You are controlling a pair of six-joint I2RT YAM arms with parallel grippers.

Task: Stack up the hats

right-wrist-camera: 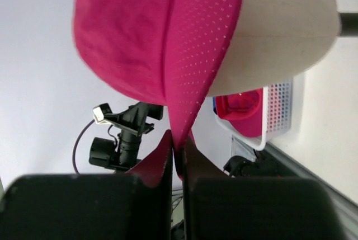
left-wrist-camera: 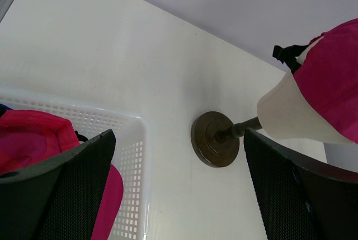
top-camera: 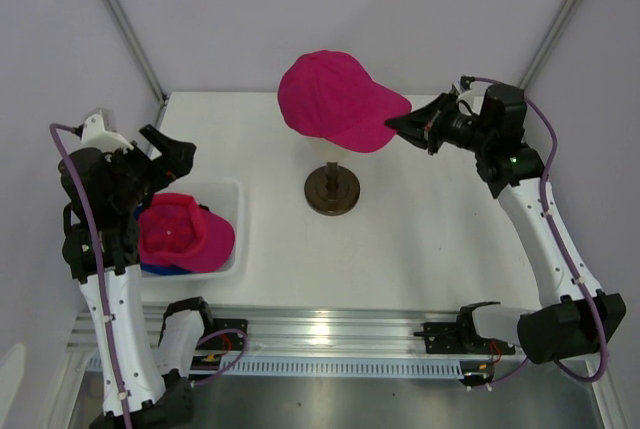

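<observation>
From above: pinching the brim of the magenta cap [top-camera: 335, 99] with the right gripper [top-camera: 398, 121], at 3 o'clock of the cap, above the brown stand [top-camera: 332, 192] near the middle of the table [top-camera: 430, 239]. Hovering the left gripper [top-camera: 150, 161], wide open, over the white basket [top-camera: 232, 249] at 9 o'clock, with a second magenta cap [top-camera: 180, 231] lying on a blue cap [top-camera: 160, 270] inside.

Left wrist: spreading the jaws far apart, released. Showing the white basket [left-wrist-camera: 131, 156] at 8 o'clock and the magenta cap [left-wrist-camera: 333, 72] on the cream mannequin head [left-wrist-camera: 291, 111] at 2 o'clock.

Right wrist: clenching the right gripper [right-wrist-camera: 179, 161] on the brim edge at 6 o'clock, under the magenta cap [right-wrist-camera: 140, 33] at 12 o'clock.
</observation>
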